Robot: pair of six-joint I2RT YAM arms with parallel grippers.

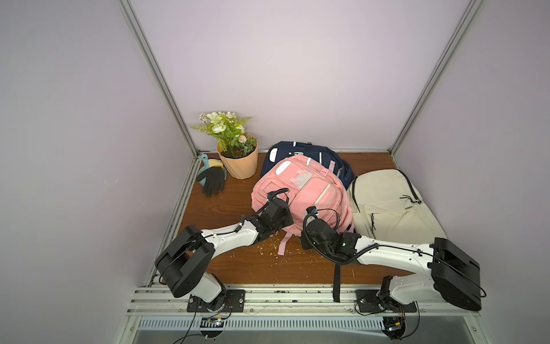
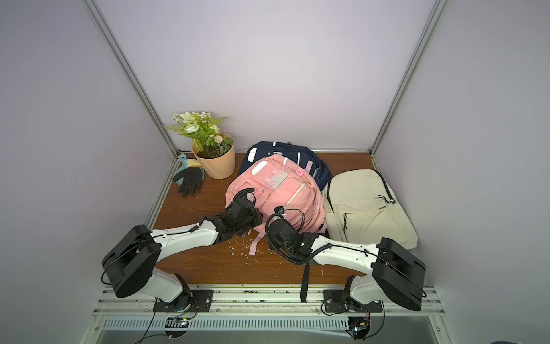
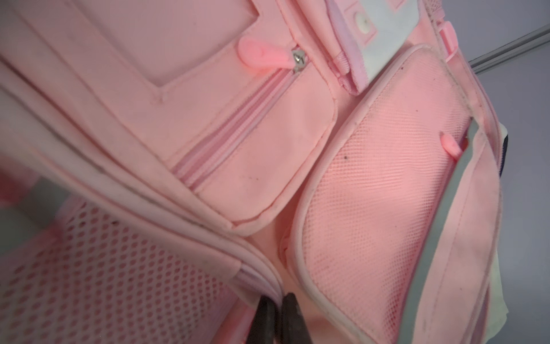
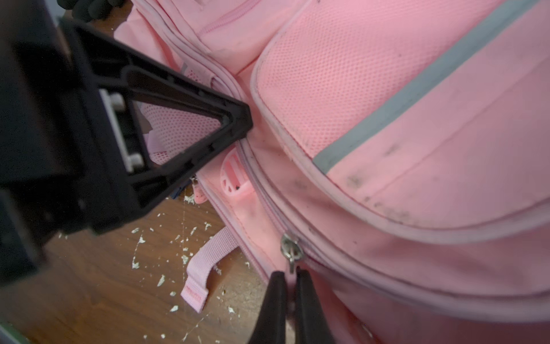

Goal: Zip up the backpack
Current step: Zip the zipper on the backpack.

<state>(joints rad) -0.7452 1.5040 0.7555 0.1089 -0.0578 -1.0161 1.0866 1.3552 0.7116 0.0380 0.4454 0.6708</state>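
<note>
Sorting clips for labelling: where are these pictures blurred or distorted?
Left wrist view: the backpack goes out of focus beside the left gripper. Right wrist view: zipper pull sharp, left gripper's body blurred. Both top views: evenly lit, walls splay outward.

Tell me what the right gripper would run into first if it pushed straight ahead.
The right gripper, fingers shut on the zipper pull, points straight at the metal slider on the pink backpack: it would likely meet that first, then the fabric behind.

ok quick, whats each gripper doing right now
left gripper: shut, pinching the pink backpack at its zipper seam
right gripper: shut on the zipper pull
</note>
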